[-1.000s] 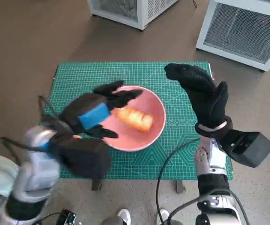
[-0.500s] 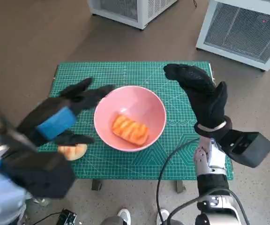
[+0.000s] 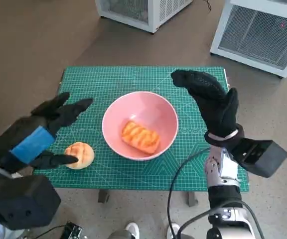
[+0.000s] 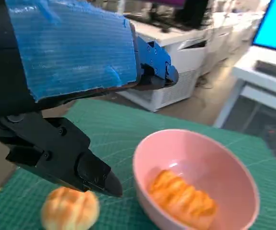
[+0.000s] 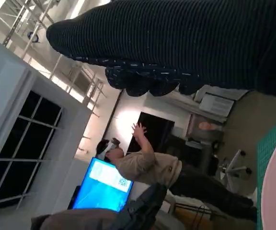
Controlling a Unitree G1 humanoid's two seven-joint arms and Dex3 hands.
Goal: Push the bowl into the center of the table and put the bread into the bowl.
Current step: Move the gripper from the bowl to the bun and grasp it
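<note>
Nearest the robot, the left hand (image 3: 39, 134), black with blue tape on its back, hovers over the near left of the tabletop (image 3: 193, 82) with its fingers spread and nothing in them. Just under its thumb, perhaps touching, lies a small round golden bread roll (image 3: 80, 155); the left wrist view shows the roll (image 4: 70, 209) below a black fingertip.

That roll looks light and soft, likely to dent if squeezed hard, with a scored domed crust that may slip. A gentle grip across its sides, low on the dome, seems the best hold.

Beyond the left hand's fingertips, toward the robot's right, sits the shallow pink plastic bowl (image 3: 114, 109), near the middle of the green cutting mat (image 3: 133, 77). It looks light, stiff and smooth, so it should slide easily on the mat when nudged at the rim. Inside it lies an oblong glazed orange-brown bread loaf (image 3: 140, 137), well clear of either hand.

Farther off on the bowl's other side, the right hand (image 3: 211, 97) in its black knitted glove is raised beside the rim, fingers extended and apart, holding nothing.
</note>
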